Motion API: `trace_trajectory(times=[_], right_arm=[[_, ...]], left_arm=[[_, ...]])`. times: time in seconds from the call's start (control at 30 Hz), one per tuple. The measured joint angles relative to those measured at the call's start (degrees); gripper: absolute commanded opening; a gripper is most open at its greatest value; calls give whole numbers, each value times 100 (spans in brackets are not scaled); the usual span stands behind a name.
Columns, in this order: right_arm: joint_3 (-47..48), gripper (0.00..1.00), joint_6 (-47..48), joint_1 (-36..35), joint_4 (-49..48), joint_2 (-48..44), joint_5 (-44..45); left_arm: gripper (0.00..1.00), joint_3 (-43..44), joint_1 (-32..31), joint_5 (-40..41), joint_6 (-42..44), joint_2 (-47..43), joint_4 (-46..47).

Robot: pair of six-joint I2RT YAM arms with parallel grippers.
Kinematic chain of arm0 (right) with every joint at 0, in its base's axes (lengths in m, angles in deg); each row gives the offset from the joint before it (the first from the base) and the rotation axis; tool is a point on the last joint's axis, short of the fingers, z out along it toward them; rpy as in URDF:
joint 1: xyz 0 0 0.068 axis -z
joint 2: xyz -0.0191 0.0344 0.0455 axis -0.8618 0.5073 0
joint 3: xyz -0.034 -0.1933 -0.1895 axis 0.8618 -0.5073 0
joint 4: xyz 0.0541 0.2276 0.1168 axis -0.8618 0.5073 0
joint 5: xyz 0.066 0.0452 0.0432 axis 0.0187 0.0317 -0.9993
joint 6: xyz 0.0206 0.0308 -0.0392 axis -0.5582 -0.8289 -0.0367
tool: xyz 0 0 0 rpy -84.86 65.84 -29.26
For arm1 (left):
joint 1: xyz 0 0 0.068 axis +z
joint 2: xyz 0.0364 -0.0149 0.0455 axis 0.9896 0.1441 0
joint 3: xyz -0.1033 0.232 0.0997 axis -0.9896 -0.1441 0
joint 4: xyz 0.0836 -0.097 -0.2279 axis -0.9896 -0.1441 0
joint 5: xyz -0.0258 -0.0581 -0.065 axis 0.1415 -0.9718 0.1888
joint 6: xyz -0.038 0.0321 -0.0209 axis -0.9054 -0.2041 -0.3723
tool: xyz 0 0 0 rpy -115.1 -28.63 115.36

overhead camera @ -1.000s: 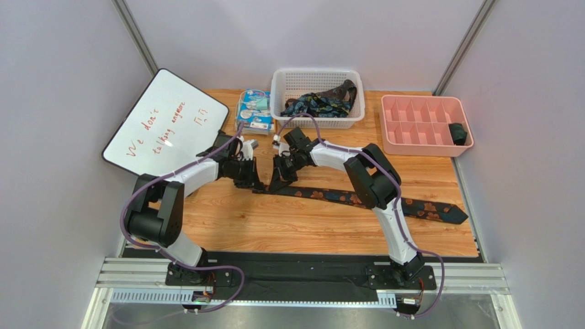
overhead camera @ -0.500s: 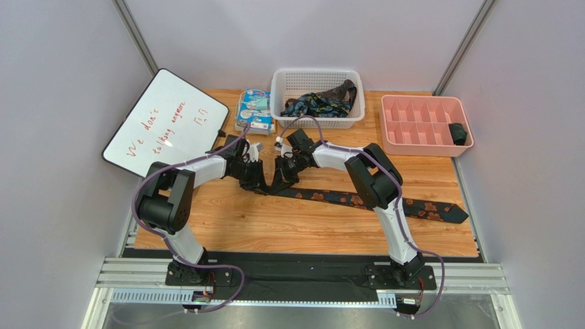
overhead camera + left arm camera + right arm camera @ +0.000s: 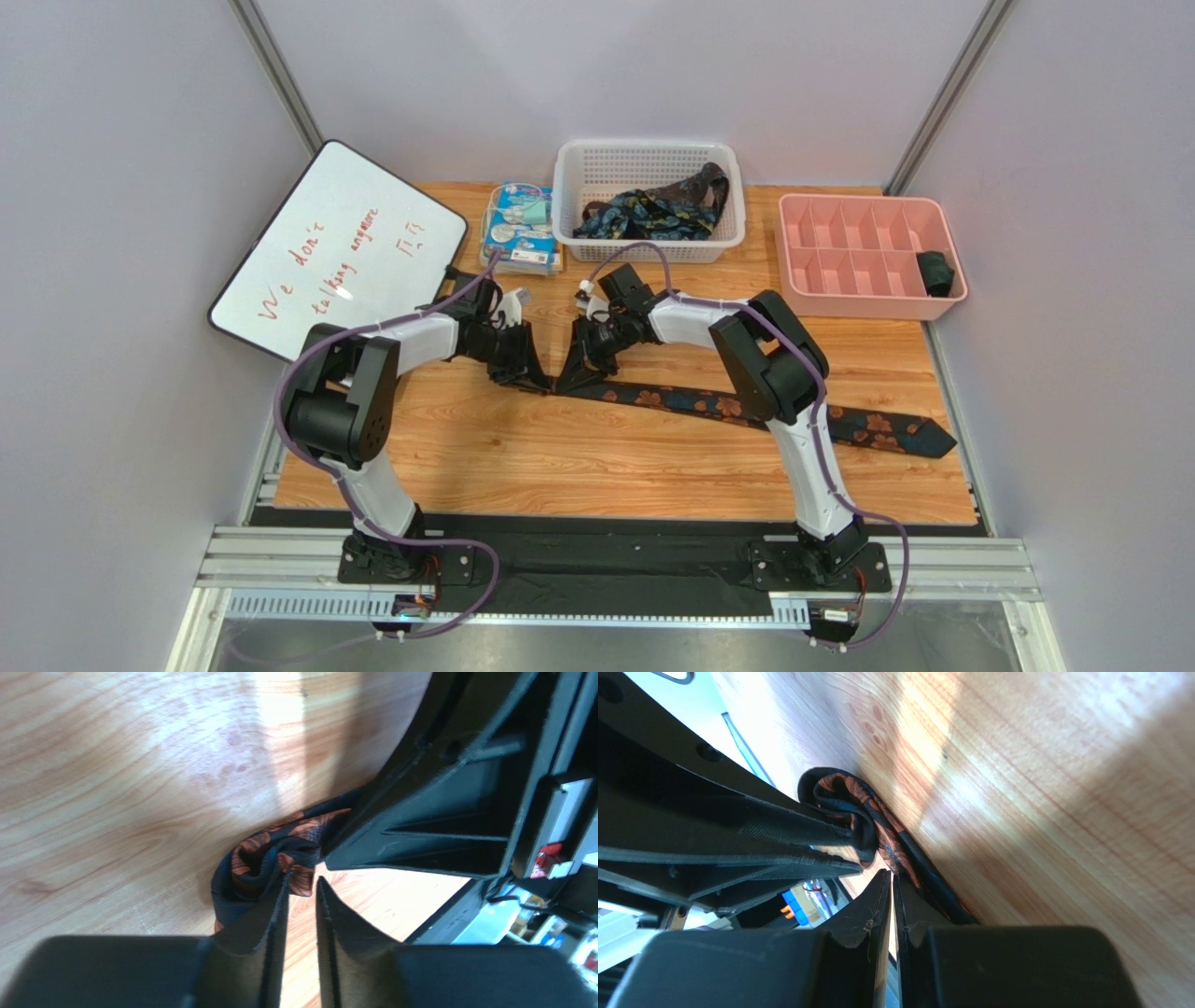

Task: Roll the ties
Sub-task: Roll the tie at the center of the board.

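I've got both tools down at the narrow end of the tie point(image 3: 730, 408), which stretches off to their right on the tabletop point(image 3: 589, 462). Left tool point(image 3: 302, 906) looks narrow, fabric curled just ahead. Right tool point(image 3: 892, 889) is nearly closed beside that fold.

Red handwriting runs across the tilted white rectangular whiteboard point(image 3: 337, 252) at the far left of the wooden surface point(image 3: 561, 448): "We don't", then something like "talking anymore", with a small unreadable mark beside it. Nothing else reads clearly.
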Motion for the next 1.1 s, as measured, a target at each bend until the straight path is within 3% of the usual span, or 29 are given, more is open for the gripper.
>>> trace_trajectory(times=[0.03, 0.23, 0.33, 0.63, 1.0, 1.1], right_arm=[[-17, 12, -50, 0, -35, 0, -15], [-52, 12, -254, 7, -238, 0, -57], [-72, 15, -339, 17, -361, 0, -81], [-149, 25, -632, 26, -664, 0, -94], [-92, 24, -632, 24, -643, 37, -68], [-70, 19, -603, 7, -623, 39, -59]], left_arm=[[14, -2, 15, -20, -22, 20, 13], [15, -96, 111, -155, -120, 55, 199], [7, -151, 162, -251, -173, 57, 254], [6, -170, 238, -426, -208, 140, 323], [6, -170, 238, -522, -208, 197, 356], [8, -170, 238, -546, -208, 208, 372]])
